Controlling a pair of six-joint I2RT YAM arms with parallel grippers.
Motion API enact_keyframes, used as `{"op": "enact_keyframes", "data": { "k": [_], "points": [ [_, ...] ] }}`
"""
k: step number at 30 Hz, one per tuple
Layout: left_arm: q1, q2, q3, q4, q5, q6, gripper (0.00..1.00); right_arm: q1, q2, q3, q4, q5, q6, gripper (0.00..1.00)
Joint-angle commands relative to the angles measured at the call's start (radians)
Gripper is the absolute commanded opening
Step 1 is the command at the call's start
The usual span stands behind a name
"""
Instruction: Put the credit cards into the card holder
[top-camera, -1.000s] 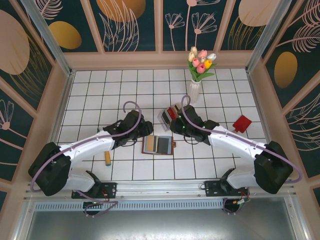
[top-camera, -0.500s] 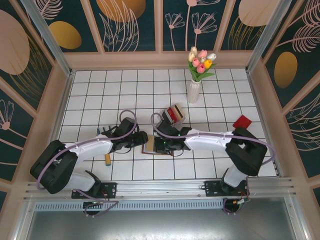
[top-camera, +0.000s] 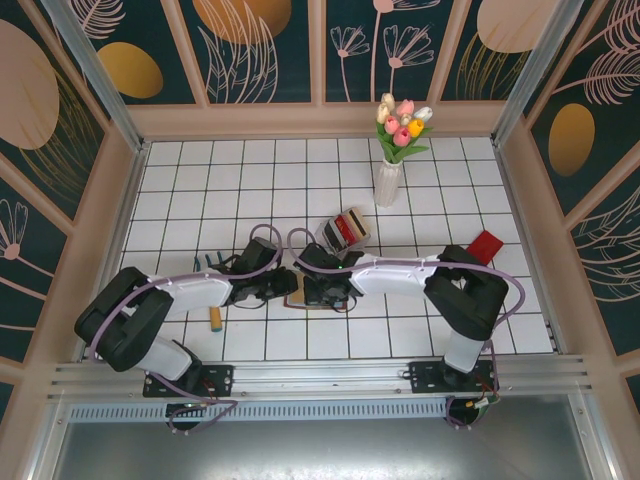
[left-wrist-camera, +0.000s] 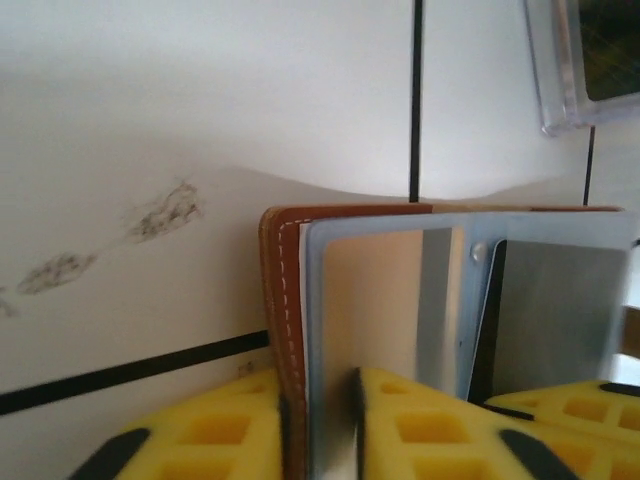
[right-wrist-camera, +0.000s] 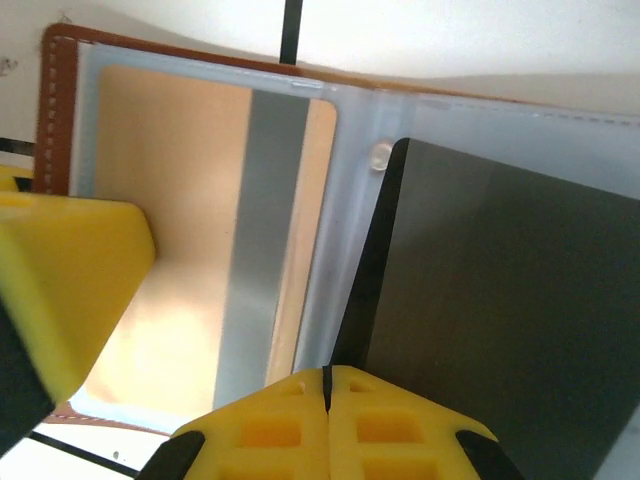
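My left hand (left-wrist-camera: 316, 428) is closing around the edge of the card holder (left-wrist-camera: 281, 300). My right hand (right-wrist-camera: 325, 400) is pinched shut, its tips over the dark card (right-wrist-camera: 500, 290).

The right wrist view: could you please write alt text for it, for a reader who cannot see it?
The yellow-padded right tool is shut, its tips over a dark grey card, whose corner meets the clear pocket of the open brown card holder on the white table. A second yellow pad overlaps the holder's left flap.
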Motion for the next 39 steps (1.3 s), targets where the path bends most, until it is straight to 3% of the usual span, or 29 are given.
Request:
{"op": "enact_keyframes", "data": {
  "k": [1, 6, 16, 21, 25, 30, 36, 39],
  "points": [
    [-0.003, 0.041, -0.008, -0.021, -0.011, 0.053, 0.12, 0.013, 0.031, 0.017, -0.123, 0.077, 0.038, 0.07],
    [-0.003, 0.048, -0.008, -0.044, -0.045, 0.073, 0.00, 0.009, 0.037, 0.031, -0.227, 0.163, 0.070, 0.07],
    [-0.004, 0.040, -0.002, -0.069, -0.080, 0.096, 0.00, 0.003, 0.043, 0.070, -0.257, 0.199, 0.067, 0.08],
    [-0.004, -0.009, 0.005, -0.066, -0.055, 0.101, 0.01, 0.005, -0.023, 0.089, -0.178, 0.141, 0.025, 0.12],
    [-0.004, -0.076, 0.020, -0.080, -0.058, 0.088, 0.15, -0.009, -0.131, 0.101, -0.157, 0.179, 0.016, 0.18],
    [-0.003, -0.134, 0.063, -0.137, -0.118, 0.081, 0.33, -0.125, -0.209, 0.116, -0.159, 0.210, -0.078, 0.27],
    [-0.003, -0.158, 0.138, -0.229, -0.230, 0.077, 0.51, -0.289, -0.167, 0.209, -0.220, 0.238, -0.248, 0.32],
    [-0.003, -0.153, 0.170, -0.244, -0.253, 0.071, 0.54, -0.335, -0.123, 0.260, -0.238, 0.259, -0.333, 0.36]
  ]
}}
